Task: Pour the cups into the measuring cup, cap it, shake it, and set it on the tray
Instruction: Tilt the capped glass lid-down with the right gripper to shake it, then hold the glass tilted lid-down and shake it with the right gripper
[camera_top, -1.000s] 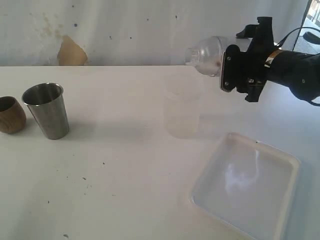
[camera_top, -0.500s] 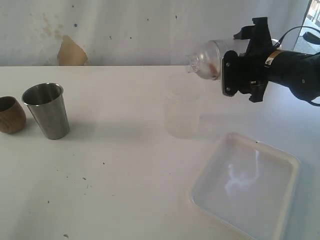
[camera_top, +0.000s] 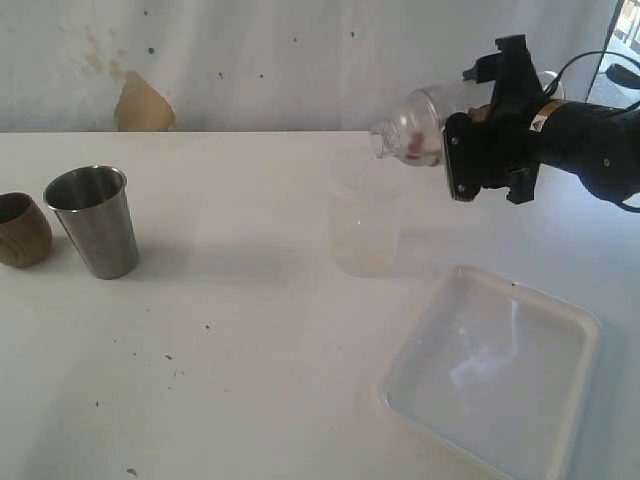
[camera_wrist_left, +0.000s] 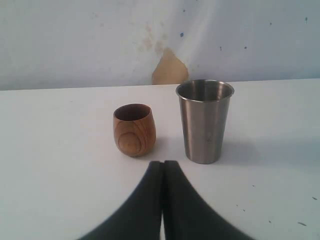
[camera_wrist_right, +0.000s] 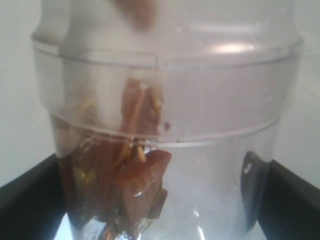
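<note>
Right gripper (camera_top: 452, 150) clamps the measuring cup (camera_top: 422, 125), held in the air on its side above the table (camera_top: 250, 350), dome lid (camera_top: 390, 128) on and brown pieces inside; left gripper (camera_wrist_left: 162, 172) has its fingers pressed together, well above the table; the tray (camera_top: 590, 335) lies at the right; the steel tumbler (camera_top: 92, 222) stands far left; the frosted cup (camera_top: 365, 235) stands upright below the held cup; the wooden cup (camera_top: 20, 230) sits just beside the tumbler.
</note>
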